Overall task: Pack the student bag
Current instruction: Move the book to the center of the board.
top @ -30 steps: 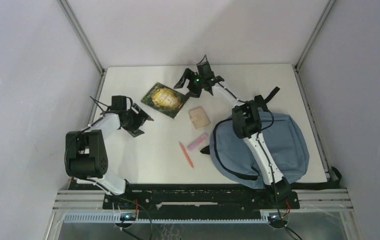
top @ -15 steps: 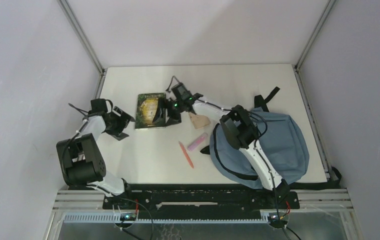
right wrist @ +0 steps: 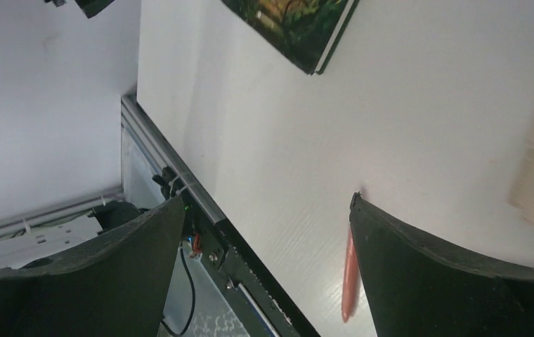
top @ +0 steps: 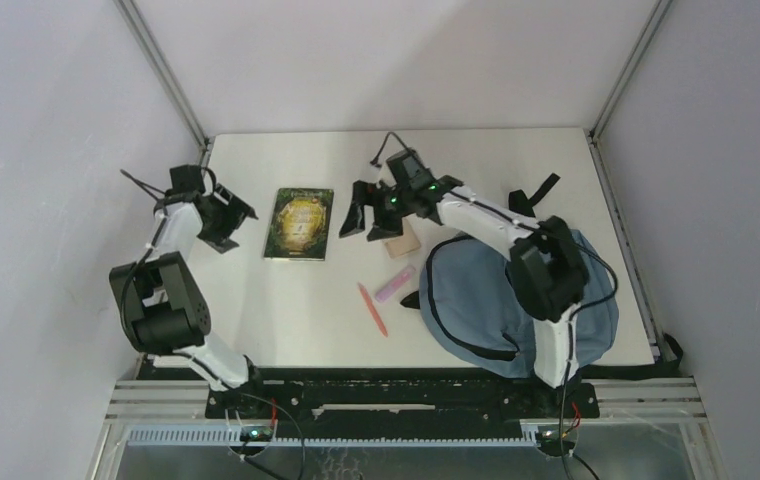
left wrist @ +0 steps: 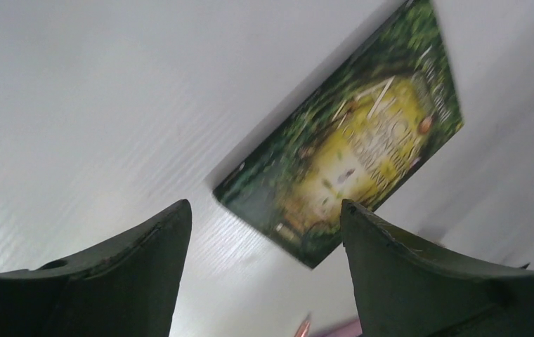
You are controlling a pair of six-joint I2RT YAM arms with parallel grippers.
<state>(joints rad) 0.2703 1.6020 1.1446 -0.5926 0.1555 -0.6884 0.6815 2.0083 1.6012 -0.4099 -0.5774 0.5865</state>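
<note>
The student bag (top: 581, 285), dusty blue with black trim, lies at the table's right, partly under my right arm. A green and yellow book (top: 300, 222) lies flat left of centre; it also shows in the left wrist view as the book (left wrist: 348, 140) and at the top of the right wrist view as the book (right wrist: 299, 28). My right gripper (top: 364, 228) hangs open just right of the book, holding nothing; its jaws (right wrist: 268, 200) frame bare table. My left gripper (top: 234, 226) stands open left of the book, empty, with the same gap seen at the left gripper (left wrist: 265, 207).
A small tan wallet or notebook lies beside the right gripper. A pink stick (top: 394, 284) and a red pen (top: 372, 308) lie in front of the bag's opening. The pen (right wrist: 349, 281) shows by my right finger. Frame posts and grey walls enclose the table.
The book has turned and slid left from its slanted spot. My right gripper came onto it, then pulled back to the right. The left arm swung back toward the far left.
</note>
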